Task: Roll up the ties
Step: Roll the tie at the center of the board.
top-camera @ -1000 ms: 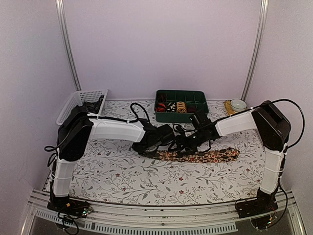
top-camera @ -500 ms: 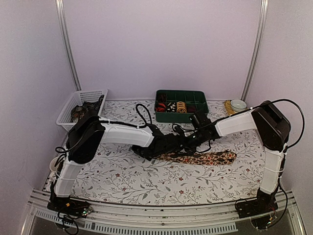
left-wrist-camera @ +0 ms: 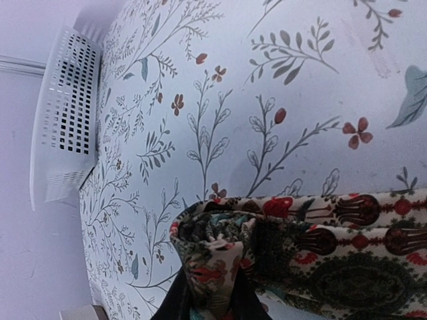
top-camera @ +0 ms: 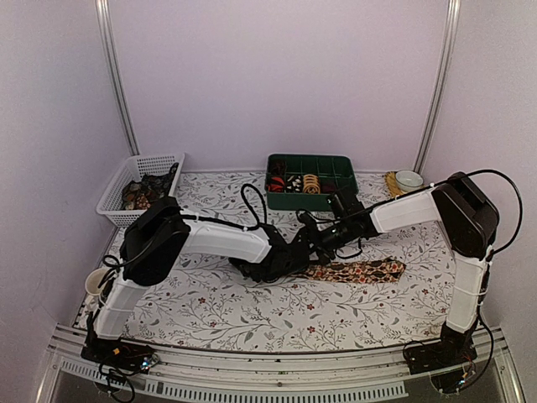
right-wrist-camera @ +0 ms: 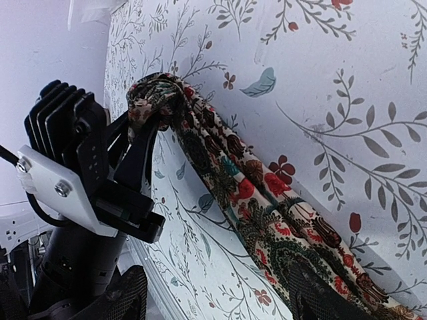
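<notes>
A dark brown tie (top-camera: pixel 361 270) with a red and cream floral print lies flat across the table's middle, its wide end to the right. My left gripper (top-camera: pixel 289 262) is shut on its left end, which is wound into a small roll (left-wrist-camera: pixel 213 247) pinched between the two dark fingers (left-wrist-camera: pixel 172 300). In the right wrist view the same roll (right-wrist-camera: pixel 157 100) is lifted slightly off the cloth by the left fingers (right-wrist-camera: pixel 137 157). My right gripper (right-wrist-camera: pixel 213 300) hovers open over the tie's flat length (right-wrist-camera: pixel 267 200), just right of the roll, holding nothing.
A green compartment tray (top-camera: pixel 310 202) with several rolled ties stands at the back centre. A white mesh basket (top-camera: pixel 155 159) with more ties sits back left. A small bowl (top-camera: pixel 409 179) is back right and a cup (top-camera: pixel 95 281) is at the left edge.
My left arm has turned its wrist with the tie's left end in its gripper, so the flat part of the tie is shorter. The right gripper has barely moved.
</notes>
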Available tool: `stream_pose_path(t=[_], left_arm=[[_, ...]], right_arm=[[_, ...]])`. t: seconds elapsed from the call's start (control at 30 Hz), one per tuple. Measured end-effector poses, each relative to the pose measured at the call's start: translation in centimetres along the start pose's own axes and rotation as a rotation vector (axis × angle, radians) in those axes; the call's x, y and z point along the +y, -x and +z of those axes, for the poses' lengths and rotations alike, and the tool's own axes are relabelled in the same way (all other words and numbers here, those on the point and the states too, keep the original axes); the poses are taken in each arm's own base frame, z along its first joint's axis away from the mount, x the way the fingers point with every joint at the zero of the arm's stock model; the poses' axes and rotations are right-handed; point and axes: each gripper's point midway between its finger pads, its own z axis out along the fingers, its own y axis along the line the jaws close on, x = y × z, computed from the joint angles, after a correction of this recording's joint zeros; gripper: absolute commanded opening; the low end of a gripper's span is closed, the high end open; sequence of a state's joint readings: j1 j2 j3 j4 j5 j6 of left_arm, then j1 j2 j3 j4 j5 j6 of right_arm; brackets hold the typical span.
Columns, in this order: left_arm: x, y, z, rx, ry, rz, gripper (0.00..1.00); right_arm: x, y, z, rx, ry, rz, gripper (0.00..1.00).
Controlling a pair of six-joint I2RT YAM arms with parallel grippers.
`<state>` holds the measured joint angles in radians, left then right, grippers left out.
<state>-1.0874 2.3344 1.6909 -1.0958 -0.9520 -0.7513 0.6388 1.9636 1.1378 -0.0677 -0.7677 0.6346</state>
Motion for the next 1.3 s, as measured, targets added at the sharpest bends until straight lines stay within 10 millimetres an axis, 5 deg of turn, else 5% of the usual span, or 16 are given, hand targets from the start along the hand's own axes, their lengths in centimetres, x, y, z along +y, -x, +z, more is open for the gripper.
stream_pose_path(t=[0.63, 0.93, 1.3], left_arm=[[-2.2, 0.7, -0.4, -0.021, -0.089, -0.012, 0.29], [-2.4, 1.0, -1.0, -0.029, -0.140, -0.026, 0.45], [-2.0, 1.6, -2.2, -0.049, -0.215, -0.074, 0.54]], right_arm=[[-0.4, 0.9, -0.8, -0.018, 0.015, 0.027, 0.73], [-0.3, 1.0, -1.0, -0.018, 0.022, 0.032, 0.73], [-0.3, 1.4, -1.2, -0.031, 0.029, 0.031, 0.73]])
